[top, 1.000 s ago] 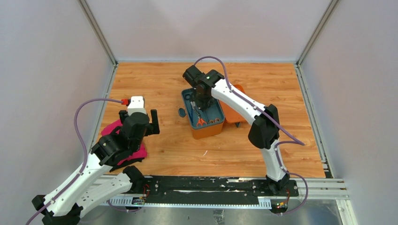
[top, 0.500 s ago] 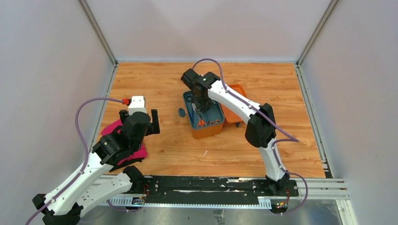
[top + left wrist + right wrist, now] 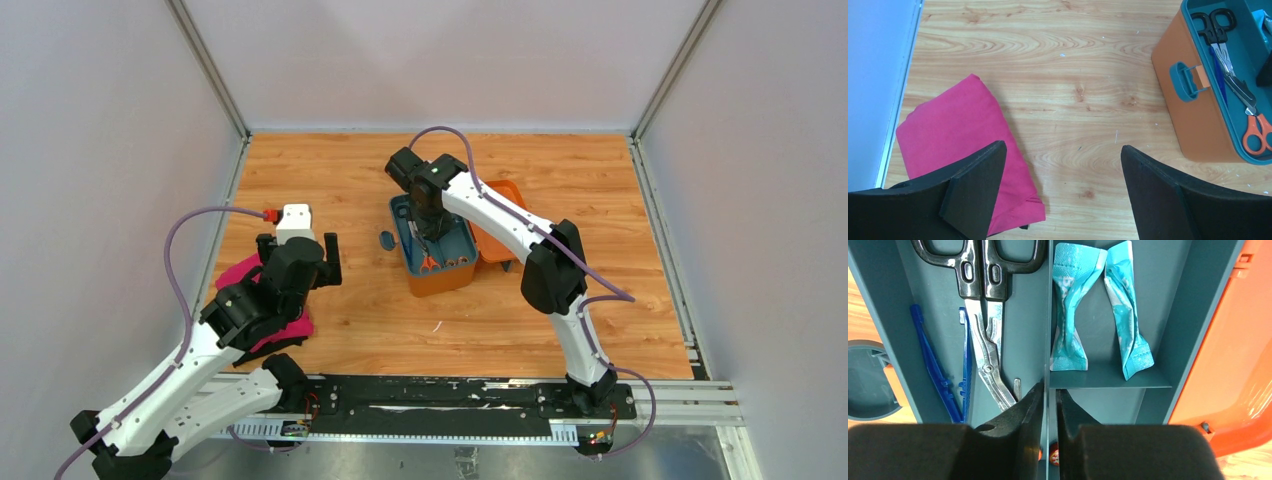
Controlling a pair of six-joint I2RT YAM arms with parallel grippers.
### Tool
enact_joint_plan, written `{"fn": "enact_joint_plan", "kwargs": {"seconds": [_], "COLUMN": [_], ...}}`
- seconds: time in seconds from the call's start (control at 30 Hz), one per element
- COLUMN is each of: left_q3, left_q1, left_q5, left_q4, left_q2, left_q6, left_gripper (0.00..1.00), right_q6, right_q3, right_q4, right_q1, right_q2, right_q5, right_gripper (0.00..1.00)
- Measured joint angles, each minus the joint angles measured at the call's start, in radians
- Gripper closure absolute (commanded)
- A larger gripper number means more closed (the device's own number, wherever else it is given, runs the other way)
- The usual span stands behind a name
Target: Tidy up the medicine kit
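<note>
Right wrist view: right gripper [image 3: 1049, 405] nearly closed astride teal tray's central divider [image 3: 1047, 315], inside small orange plastic medicine kit [image 3: 441, 273] at frame centre; left gripper [image 3: 1063, 185] open, well apart.

The table [image 3: 1073, 60] looks like smooth wood; the pink cloth [image 3: 963, 150] is soft and matt; the medicine kit [image 3: 1193, 125] is smooth plastic; the scissors [image 3: 985, 350] have shiny metal blades.

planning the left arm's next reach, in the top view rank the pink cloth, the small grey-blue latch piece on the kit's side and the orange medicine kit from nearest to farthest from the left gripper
1. pink cloth, directly under the left gripper, at the table's left edge.
2. grey-blue latch piece, on the kit's side, to the gripper's right.
3. orange medicine kit, farther right, just past the latch piece.
</note>
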Motion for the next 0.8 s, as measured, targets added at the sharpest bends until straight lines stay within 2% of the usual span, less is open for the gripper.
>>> {"fn": "enact_joint_plan", "kwargs": {"seconds": [0.27,0.4,0.6,0.8], "left_q3": [0.000,0.000,0.000,0.001], "left_q1": [0.000,0.000,0.000,0.014], "left_q5": [0.000,0.002,0.062,0.211], "left_q4": [0.000,0.000,0.000,0.029], "left_q2": [-0.007,-0.009,-0.018,0.010], "left_q6": [0.000,-0.002,-0.035,-0.079], "left_gripper": [0.09,0.08,0.02,0.00], "right_q6": [-0.021,-0.031,-0.057,-0.087], "right_q3": [0.000,0.000,-0.063,-0.272], "right_q4": [0.001,0.011,0.066,0.132], "right_q1": [0.000,0.000,0.000,-0.033], "right_q2": [-0.013,-0.062,-0.239,-0.475], "right_q5": [-0.005,-0.025,-0.033,0.006], "right_gripper": [0.65,0.64,0.64,0.63]}}
